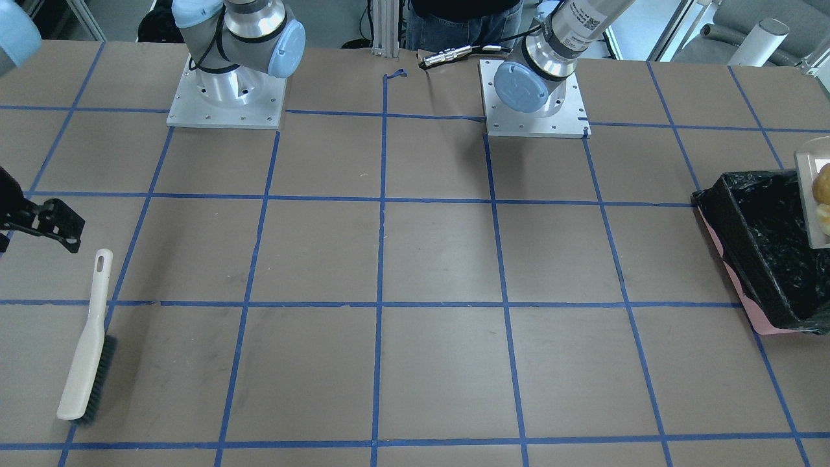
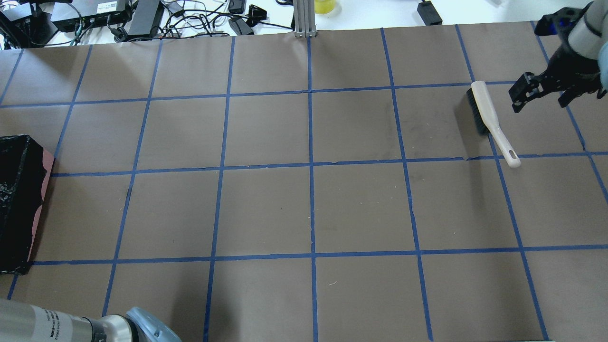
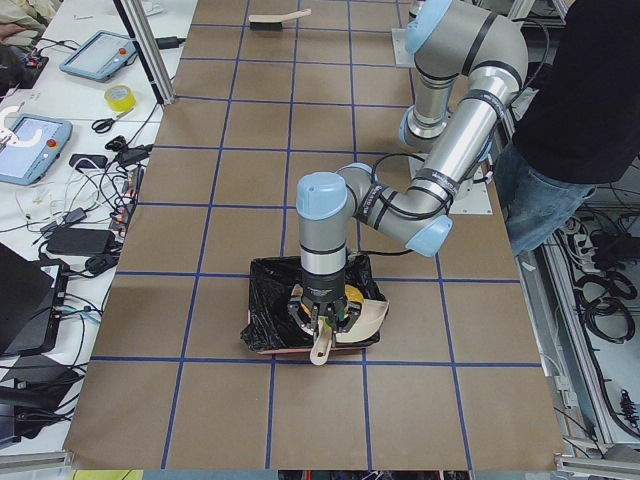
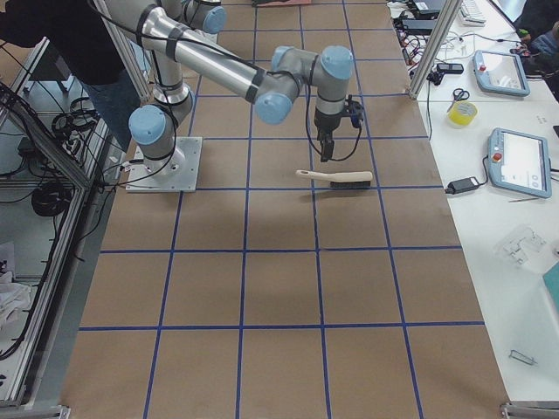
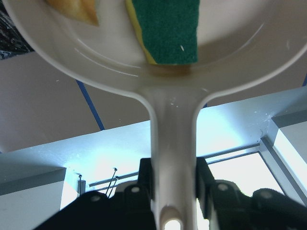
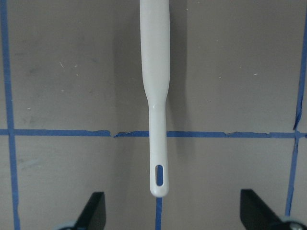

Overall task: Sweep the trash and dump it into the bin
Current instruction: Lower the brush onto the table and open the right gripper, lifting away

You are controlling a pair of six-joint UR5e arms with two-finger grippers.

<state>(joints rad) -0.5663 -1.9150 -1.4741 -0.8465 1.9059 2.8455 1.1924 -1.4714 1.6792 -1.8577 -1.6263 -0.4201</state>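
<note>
Grips the dustpan by its handle in the left gripper, fingers pressed to both sides, seen from the left wrist. Carries a green-and-yellow sponge and a corner of the croissant in the pan, the rest cropped at the top.

From the right wrist: holds the right gripper spread wide and empty, tips flanking the end of the brush handle without touching.

From the front: shows the brush flat on the table, the bin at the right edge, and the potato lump half out of frame. Leaves out the left gripper.

Overhead: crops the bin at the left edge and misses the pan entirely.

From the left end: places pan and trash over the bin.
</note>
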